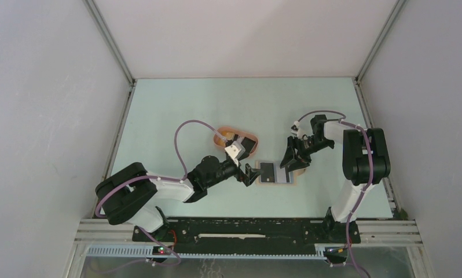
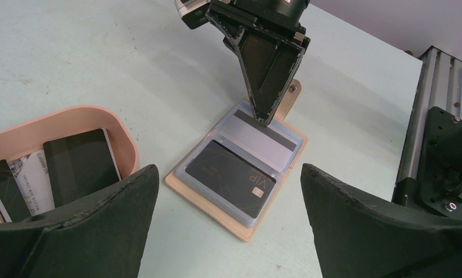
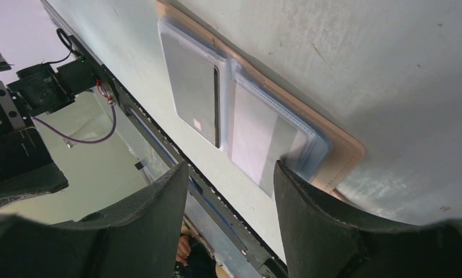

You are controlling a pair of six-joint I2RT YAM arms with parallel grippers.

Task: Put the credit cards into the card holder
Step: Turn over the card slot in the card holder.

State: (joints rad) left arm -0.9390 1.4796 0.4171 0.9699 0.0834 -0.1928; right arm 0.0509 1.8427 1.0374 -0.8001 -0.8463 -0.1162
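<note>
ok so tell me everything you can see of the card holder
The card holder lies open and flat on the pale table. Its backing looks like tan leather, with a small snap tab at one edge, and two clear plastic sleeves sit side by side on it. One holds a black card marked VIP, the other a grey and white striped card. A finger of the right gripper seems to touch the striped card's sleeve.

A lab test cell (white panel walls (image 1: 37, 116), aluminium rails (image 1: 109, 39)) enclosing a pale tabletop (image 1: 176, 104).
</note>
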